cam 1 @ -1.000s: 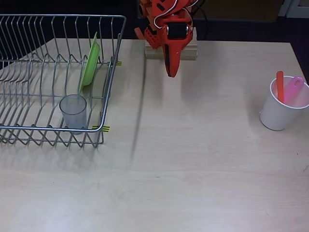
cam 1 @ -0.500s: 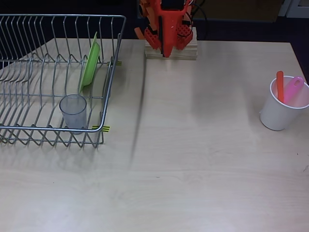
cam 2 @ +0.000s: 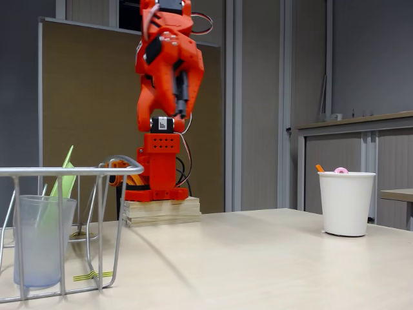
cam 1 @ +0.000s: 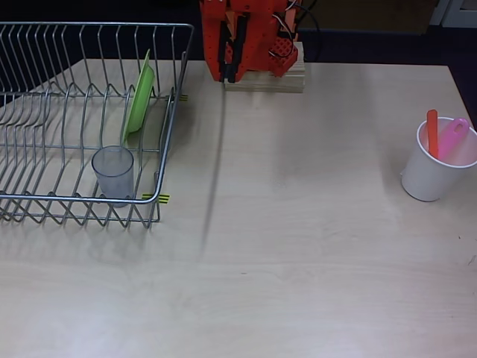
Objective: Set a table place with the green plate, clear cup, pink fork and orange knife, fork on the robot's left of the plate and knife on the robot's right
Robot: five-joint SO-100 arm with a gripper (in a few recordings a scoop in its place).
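The round lime-green plastic plate (cam 1: 139, 101) stands on edge in the wire dish rack (cam 1: 45, 201) at the table's left edge, clear tumbler (cam 1: 113, 171) near the rack's front rim, while the red-orange arm's gripper (cam 2: 180, 90) is folded up over its base, closed.

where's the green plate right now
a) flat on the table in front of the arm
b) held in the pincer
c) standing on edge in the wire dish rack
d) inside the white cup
c: the green plate stands on edge between the wires of the dish rack, behind the clear cup in the overhead view.
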